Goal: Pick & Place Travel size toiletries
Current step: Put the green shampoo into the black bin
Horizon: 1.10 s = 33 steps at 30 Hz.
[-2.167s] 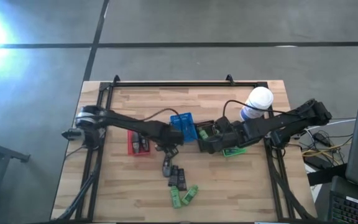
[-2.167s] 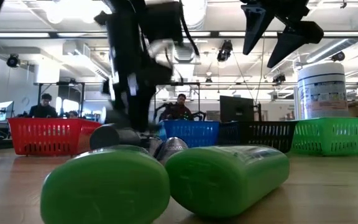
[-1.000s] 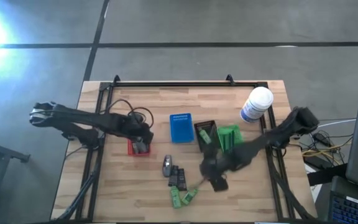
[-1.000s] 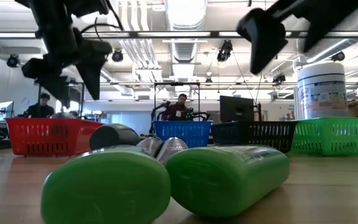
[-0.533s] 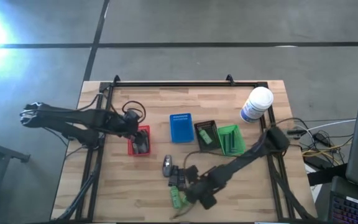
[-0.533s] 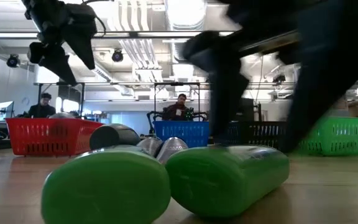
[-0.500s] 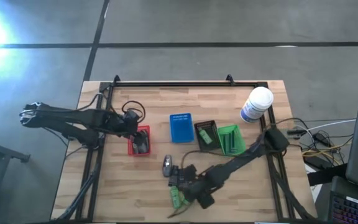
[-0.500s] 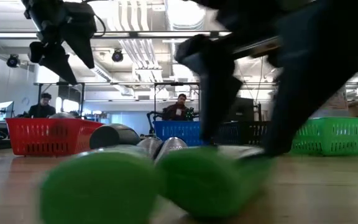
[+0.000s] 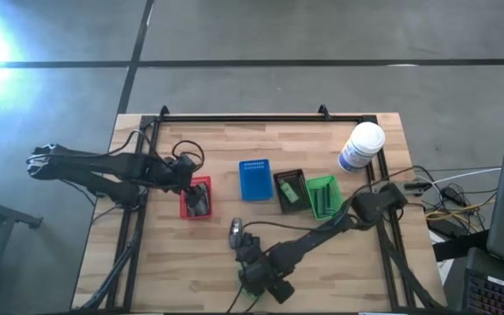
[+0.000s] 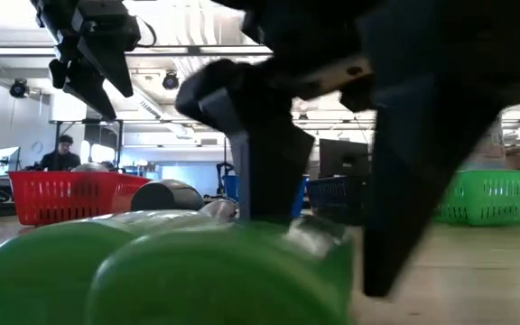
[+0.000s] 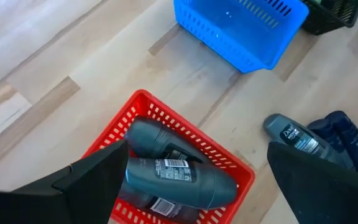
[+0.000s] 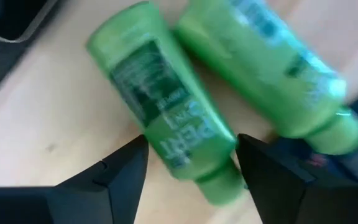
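Observation:
Two bright green tubes lie flat side by side near the table's front edge. My right gripper is down over them, open, its fingers straddling one tube. A loose grey item and black slim items lie just beyond. My left gripper hangs open above the red basket, which holds grey items. My right gripper comes from above, pointing down, with its fingers across one green tube near its cap end. Each finger stands close against a long side; whether they press it I cannot tell. The tube lies flat on the table.
A blue basket, a dark basket and a green basket stand in a row mid-table. A white canister stands at the far right. People sit in the room beyond.
My right gripper has swung from beside the baskets toward the table's near edge and leftward, and has come down over the green tubes. The tubes have slid along the table toward the near edge. My left gripper has drawn back slightly toward the left edge.

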Motion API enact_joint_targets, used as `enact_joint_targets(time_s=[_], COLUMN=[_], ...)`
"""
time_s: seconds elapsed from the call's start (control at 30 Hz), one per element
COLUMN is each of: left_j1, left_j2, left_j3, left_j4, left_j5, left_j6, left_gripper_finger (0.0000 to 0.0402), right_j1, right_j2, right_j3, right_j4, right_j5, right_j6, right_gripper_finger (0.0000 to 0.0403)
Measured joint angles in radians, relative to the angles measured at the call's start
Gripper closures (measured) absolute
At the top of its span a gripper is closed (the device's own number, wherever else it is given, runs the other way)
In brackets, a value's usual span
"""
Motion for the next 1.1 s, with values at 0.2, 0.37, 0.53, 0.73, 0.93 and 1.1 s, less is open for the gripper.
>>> enact_joint_targets(time_s=[0.2, 0.37, 0.53, 0.73, 0.93, 1.1], left_j1=[0.000, 0.000, 0.000, 0.000, 0.000, 0.000], left_j2=[-0.007, -0.010, -0.014, -0.016, -0.016, -0.023], left_j3=[0.000, 0.000, 0.000, 0.000, -0.001, -0.001], left_j4=[0.000, 0.000, 0.001, 0.001, 0.001, 0.001], left_j5=[0.000, 0.001, 0.001, 0.001, 0.001, 0.002], left_j6=[0.027, 0.048, 0.049, 0.049, 0.044, 0.033], left_gripper_finger=[0.0012, 0.0012, 0.0012, 0.0012, 0.0012, 0.0012], right_j1=[0.002, 0.008, 0.025, 0.038, 0.033, 0.028], right_j2=[0.002, -0.019, -0.020, -0.001, 0.022, 0.022], right_j3=[0.076, 0.103, 0.105, 0.074, 0.069, 0.020], right_j4=[-0.065, -0.066, -0.039, 0.014, 0.034, 0.031], right_j5=[0.111, 0.126, 0.058, 0.013, 0.014, -0.013], right_j6=[-0.046, -0.064, -0.093, -0.107, -0.136, -0.114], right_gripper_finger=[0.0166, 0.0135, 0.0100, 0.0081, 0.0106, 0.0143])
